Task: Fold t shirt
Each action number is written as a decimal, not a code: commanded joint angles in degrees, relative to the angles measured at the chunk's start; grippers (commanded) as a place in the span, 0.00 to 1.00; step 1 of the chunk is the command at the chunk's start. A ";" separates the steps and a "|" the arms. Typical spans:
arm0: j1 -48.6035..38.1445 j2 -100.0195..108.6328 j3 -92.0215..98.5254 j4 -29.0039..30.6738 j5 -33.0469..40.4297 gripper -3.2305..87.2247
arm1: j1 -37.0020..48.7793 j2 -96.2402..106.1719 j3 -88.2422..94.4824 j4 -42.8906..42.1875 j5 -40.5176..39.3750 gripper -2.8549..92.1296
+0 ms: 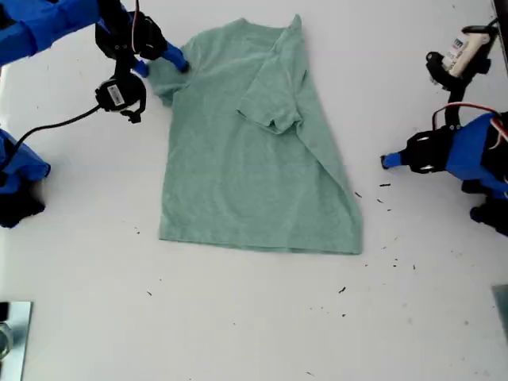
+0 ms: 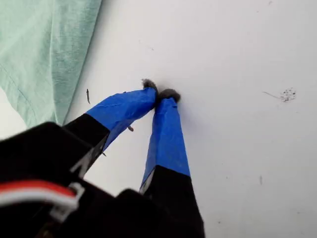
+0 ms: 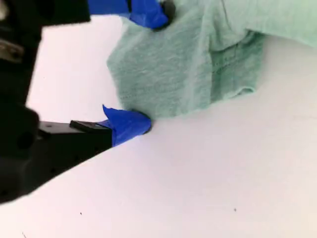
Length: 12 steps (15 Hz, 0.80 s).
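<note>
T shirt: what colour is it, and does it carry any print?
Pale sage green t shirt, plain; exterior view.

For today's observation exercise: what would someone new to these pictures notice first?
First, the pale green t shirt lying flat mid-table, one sleeve already folded inward across its chest. Next, my second end effector at the exterior view's upper left, open with the other sleeve between its blue-taped fingers. My first end effector sits shut on the bare white table at the exterior view's right, clear of the cloth.

Robot lab bench — bare white tabletop [image 1: 238,317], two blue arms, loose cabling [image 1: 55,127]
</note>
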 commanded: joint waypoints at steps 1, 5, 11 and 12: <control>-0.70 -0.09 0.18 -1.85 0.00 0.04 | 0.18 1.58 0.26 0.97 -1.05 0.06; 4.39 20.13 -3.43 2.20 -1.93 0.03 | 0.35 2.11 0.44 1.14 -1.14 0.06; 16.88 14.41 -17.67 -0.35 -4.13 0.03 | 0.35 2.37 0.62 1.14 -1.23 0.06; 20.48 7.12 -25.93 -0.09 -4.39 0.03 | 0.35 2.46 0.62 1.14 -1.23 0.06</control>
